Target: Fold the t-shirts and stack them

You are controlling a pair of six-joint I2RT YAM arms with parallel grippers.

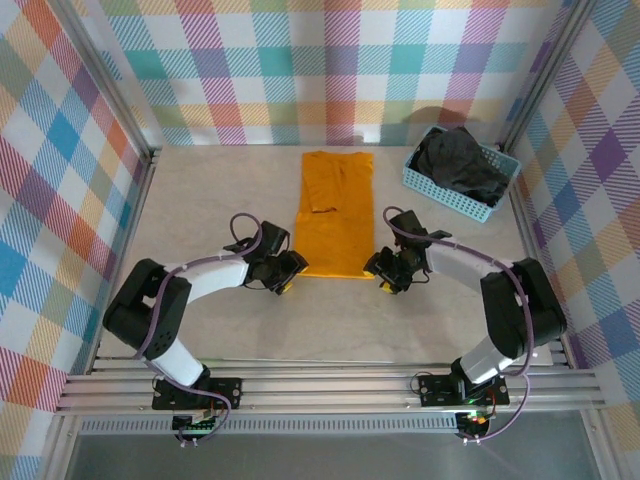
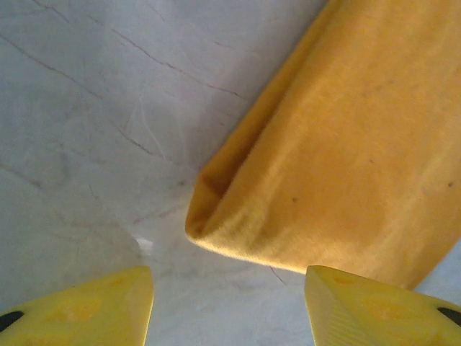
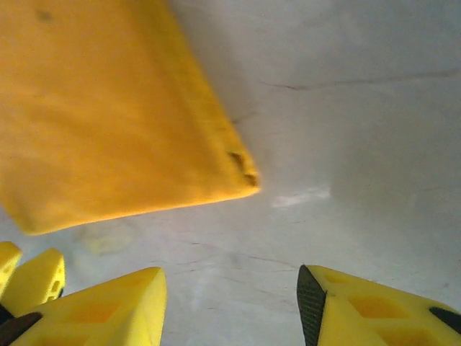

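**A:** Status?

**B:** Orange shirt (image 1: 335,215) is mid surface (image 1: 200,200), folded into a long strip with the short edge toward the arms. Black shirt (image 1: 455,158) is bunched in the blue basket (image 1: 448,197), far right corner.

**A:** Claws?

**B:** Left claw (image 1: 287,274) and right claw (image 1: 384,277) are both spread wide and empty. Each sits just off a near corner of the strip, not touching it.

**A:** How will it handle?

**B:** My guess is light, soft and limp. Several layers are stacked at that edge, so a shallow pinch probably takes only the top one and the fold opens.

**A:** Grip point?

**B:** Near corners, one per claw. Come in low along the surface, get a finger under the whole stack, and bite a bit inside the edge. Lift both sides evenly or the strip skews.
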